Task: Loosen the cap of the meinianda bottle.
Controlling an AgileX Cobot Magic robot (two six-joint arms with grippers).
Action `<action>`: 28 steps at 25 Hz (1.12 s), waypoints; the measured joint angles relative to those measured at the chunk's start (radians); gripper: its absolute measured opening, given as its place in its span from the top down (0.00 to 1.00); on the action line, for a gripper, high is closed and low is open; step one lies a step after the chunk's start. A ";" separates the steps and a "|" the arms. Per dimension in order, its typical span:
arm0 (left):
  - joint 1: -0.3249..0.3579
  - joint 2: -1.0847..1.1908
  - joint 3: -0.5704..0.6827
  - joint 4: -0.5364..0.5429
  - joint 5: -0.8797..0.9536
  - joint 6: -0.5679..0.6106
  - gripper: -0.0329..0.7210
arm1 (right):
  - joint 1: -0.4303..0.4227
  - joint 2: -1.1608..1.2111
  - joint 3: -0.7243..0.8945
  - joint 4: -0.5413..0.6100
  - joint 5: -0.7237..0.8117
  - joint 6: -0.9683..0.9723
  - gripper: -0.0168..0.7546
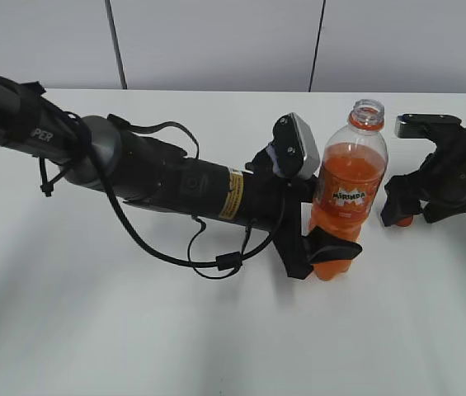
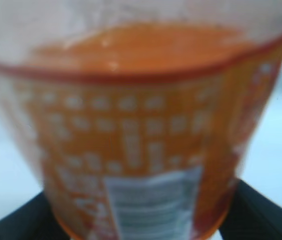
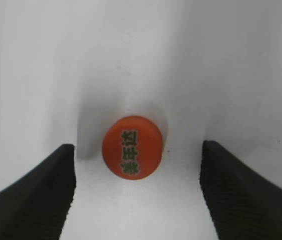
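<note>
A plain white table [image 1: 134, 330] fills most of the room's foreground, its matte top catching soft grey shadows. Behind its far edge stands a pale grey wall [image 1: 216, 41] made of flat panels, split by two thin dark seams [image 1: 115, 41] that run down at a slight slant to the tabletop.

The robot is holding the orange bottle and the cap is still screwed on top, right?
Not quite. The left gripper does hold the bottle, but the cap is off: the exterior view shows the bottle's neck open, and the right wrist view shows the cap lying on the table between the right gripper's open fingers.
</note>
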State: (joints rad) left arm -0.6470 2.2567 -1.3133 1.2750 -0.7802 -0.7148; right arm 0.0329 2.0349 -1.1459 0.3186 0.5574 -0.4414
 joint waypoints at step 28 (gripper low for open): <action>0.147 -0.043 0.000 0.420 -0.054 -0.182 0.17 | 0.000 -0.258 0.001 0.004 0.046 0.000 0.22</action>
State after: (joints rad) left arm -0.4996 2.2141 -1.3133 1.6946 -0.8344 -0.8970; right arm 0.0329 1.7773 -1.1449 0.3226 0.6032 -0.4414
